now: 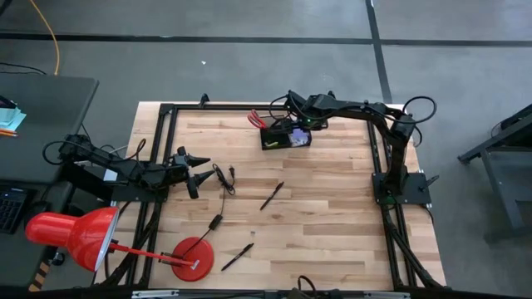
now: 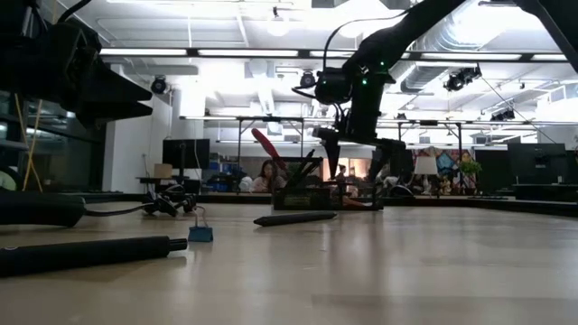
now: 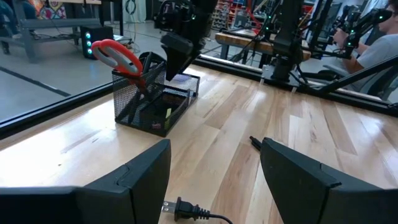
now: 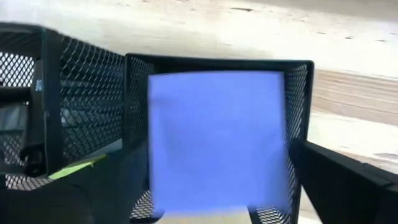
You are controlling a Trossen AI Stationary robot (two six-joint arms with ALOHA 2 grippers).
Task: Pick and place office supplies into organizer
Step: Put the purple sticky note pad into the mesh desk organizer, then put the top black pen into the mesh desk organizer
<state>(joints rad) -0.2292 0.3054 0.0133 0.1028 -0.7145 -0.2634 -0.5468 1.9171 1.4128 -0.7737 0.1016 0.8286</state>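
The black mesh organizer (image 1: 278,137) (image 3: 152,99) stands at the table's far middle. Red-handled scissors (image 1: 256,119) (image 3: 118,56) stick up out of its cup section, and a small yellow piece (image 4: 78,167) lies in its tray. A purple sticky-note pad (image 4: 217,137) (image 1: 299,137) sits in the end compartment. My right gripper (image 1: 298,124) (image 4: 211,193) hangs over it, pointing down, open, one finger on either side of the pad. Two black pens (image 1: 272,196) (image 1: 237,257) lie on the wood. My left gripper (image 1: 195,170) (image 3: 214,180) waits open at the table's left. My right gripper comes at the purple pad from above, its dark fingers (image 4: 342,186) flanking the pad's side edges (image 4: 283,143). I cannot tell whether the fingers touch it. The pad sits within the compartment's mesh walls.
A red desk lamp (image 1: 75,237) with its round base (image 1: 193,257) stands at the near left corner. A thin black cable (image 1: 223,187) with a plug (image 3: 186,210) lies in front of my left gripper. Bare wood lies between the arms. A seated person (image 3: 373,43) shows beyond the table.
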